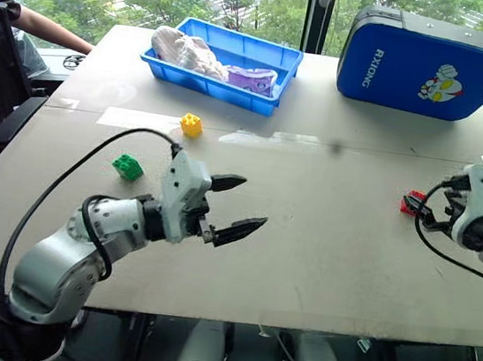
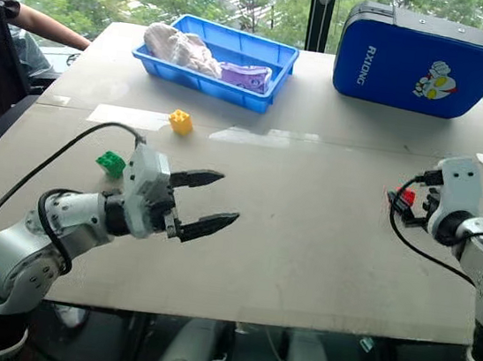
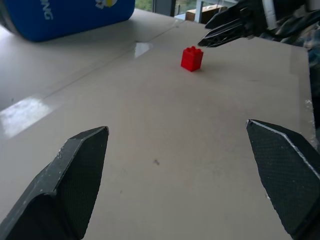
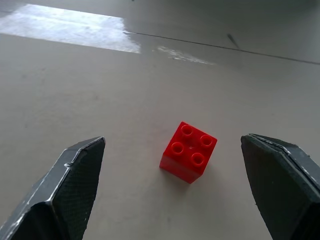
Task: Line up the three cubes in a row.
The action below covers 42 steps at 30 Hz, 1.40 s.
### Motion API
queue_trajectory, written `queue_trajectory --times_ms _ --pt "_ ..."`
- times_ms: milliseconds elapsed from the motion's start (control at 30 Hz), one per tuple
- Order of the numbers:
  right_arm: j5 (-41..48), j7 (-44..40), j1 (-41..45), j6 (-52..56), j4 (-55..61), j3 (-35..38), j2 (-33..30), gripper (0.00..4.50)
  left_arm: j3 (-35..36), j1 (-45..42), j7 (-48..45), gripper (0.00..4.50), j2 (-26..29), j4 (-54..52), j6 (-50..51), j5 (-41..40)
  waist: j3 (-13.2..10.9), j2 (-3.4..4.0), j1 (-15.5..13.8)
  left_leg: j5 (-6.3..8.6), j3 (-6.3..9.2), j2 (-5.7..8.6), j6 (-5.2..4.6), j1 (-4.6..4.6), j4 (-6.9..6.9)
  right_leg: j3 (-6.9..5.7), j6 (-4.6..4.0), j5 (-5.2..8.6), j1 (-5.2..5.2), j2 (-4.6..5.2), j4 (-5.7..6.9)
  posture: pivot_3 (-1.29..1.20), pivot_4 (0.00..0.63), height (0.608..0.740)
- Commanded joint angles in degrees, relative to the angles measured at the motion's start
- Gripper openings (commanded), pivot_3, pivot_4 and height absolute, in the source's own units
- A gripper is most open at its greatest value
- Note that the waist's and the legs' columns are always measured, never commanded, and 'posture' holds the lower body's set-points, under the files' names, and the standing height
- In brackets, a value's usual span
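Three cubes sit apart on the worktop [image 1: 322, 245] | yellow cube [image 1: 191, 125] near blue tray [image 1: 261, 103] | green cube [image 1: 127, 166] toward the left edge | red cube [image 4: 188, 152] on the right, between the spread fingers of right pincer [image 4: 170, 200], untouched | left pincer [image 1: 240, 207] wide, empty, above mid-worktop

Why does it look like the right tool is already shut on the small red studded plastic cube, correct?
Not shut. In the right wrist view the right tool is open, its fingers wide apart, hovering over the small red studded plastic cube, which sits untouched on the table.
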State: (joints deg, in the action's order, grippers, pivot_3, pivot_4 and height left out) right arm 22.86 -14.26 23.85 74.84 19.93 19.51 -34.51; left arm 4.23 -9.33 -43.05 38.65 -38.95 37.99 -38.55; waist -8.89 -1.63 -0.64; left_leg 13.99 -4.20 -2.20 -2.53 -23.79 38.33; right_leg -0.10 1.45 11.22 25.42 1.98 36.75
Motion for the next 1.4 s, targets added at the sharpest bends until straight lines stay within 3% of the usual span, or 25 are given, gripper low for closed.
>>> queue_trajectory --times_ms 33,233,633,733,800,933,967,1067,1233,1400 --pt "-1.79 4.22 5.28 5.64 -4.43 3.46 2.10 4.48 -0.36 -1.77 -0.88 4.50 0.13 -1.23 -0.32 -2.02 0.00 0.01 -0.08 0.00 0.00 0.01 0.00 -0.01 0.00 0.00 0.00 0.00 0.00 0.00 0.00 0.00 0.150 0.740" --pt "-4.42 7.47 10.47 8.36 -10.11 3.56 4.70 4.48 -1.24 -1.24 -2.52 4.50 0.29 -1.06 -2.65 -0.93 0.00 0.02 0.02 0.01 -0.02 0.03 -0.01 -0.06 -0.03 0.00 0.18 -0.09 0.02 0.00 -0.04 0.00 0.150 0.740" --pt "-7.26 8.83 12.45 4.66 -16.83 0.70 7.51 4.48 -1.62 -0.96 -3.15 4.50 1.40 -3.54 -3.14 -1.92 0.00 0.02 0.56 0.01 0.00 0.02 -0.02 -0.04 -0.03 -0.01 0.18 -0.08 0.01 -0.01 -0.01 0.00 0.150 0.740" --pt "-7.58 8.72 12.67 3.93 -17.59 0.23 7.98 3.77 -1.48 -0.68 -3.34 4.50 1.49 -3.56 -3.30 -1.97 0.00 0.02 0.96 0.01 0.01 0.02 -0.02 -0.04 -0.03 -0.01 0.19 -0.09 0.01 -0.01 -0.01 0.00 0.150 0.740" --pt "-7.64 8.28 12.72 3.39 -18.07 -0.41 7.84 2.77 -1.38 -0.29 -3.63 4.50 1.62 -3.38 -3.66 -1.76 0.00 0.02 1.26 0.01 0.00 0.02 -0.02 -0.04 -0.03 -0.01 0.19 -0.09 0.01 -0.01 -0.02 0.00 0.150 0.740" --pt "-7.68 7.18 12.69 2.27 -18.52 -1.58 6.92 1.30 -0.67 0.80 -3.65 4.50 1.73 -3.12 -4.15 -1.63 0.00 0.02 1.43 0.01 0.01 0.01 -0.02 -0.04 -0.03 -0.01 0.20 -0.09 0.02 -0.01 -0.01 0.00 0.150 0.740" --pt "-7.70 6.62 12.55 1.75 -18.56 -2.22 6.35 1.31 -0.37 1.49 -3.51 4.50 1.61 -3.03 -4.47 -1.44 0.00 0.02 1.43 0.01 0.01 0.01 -0.02 -0.04 -0.04 -0.01 0.20 -0.09 0.02 -0.01 -0.01 0.00 0.150 0.740" --pt "-6.68 0.74 10.82 -2.97 -16.96 -6.77 3.02 1.31 1.18 4.28 -3.83 4.50 1.73 -3.04 -5.50 -1.69 -0.01 0.04 1.48 0.01 -0.01 0.01 -0.02 -0.03 -0.04 0.00 0.18 -0.07 0.02 -0.01 -0.02 0.00 0.150 0.740" --pt "-3.71 -22.71 6.46 -24.61 -8.44 -18.41 -4.31 1.31 6.63 11.58 -3.33 4.50 0.93 -3.18 -8.17 -2.27 -0.04 0.08 1.67 0.01 0.00 -0.07 -0.02 0.00 -0.12 0.01 0.38 0.07 0.04 -0.03 -0.04 0.00 0.150 0.740" --pt "-5.84 -39.64 11.98 -37.07 -12.60 -31.03 -6.42 1.31 11.28 19.59 -3.86 4.50 0.21 -1.46 -12.96 0.71 -0.06 0.09 1.77 0.01 -0.02 -0.16 -0.02 0.06 -0.11 -0.01 0.27 0.16 0.03 -0.03 -0.04 0.00 0.150 0.740"
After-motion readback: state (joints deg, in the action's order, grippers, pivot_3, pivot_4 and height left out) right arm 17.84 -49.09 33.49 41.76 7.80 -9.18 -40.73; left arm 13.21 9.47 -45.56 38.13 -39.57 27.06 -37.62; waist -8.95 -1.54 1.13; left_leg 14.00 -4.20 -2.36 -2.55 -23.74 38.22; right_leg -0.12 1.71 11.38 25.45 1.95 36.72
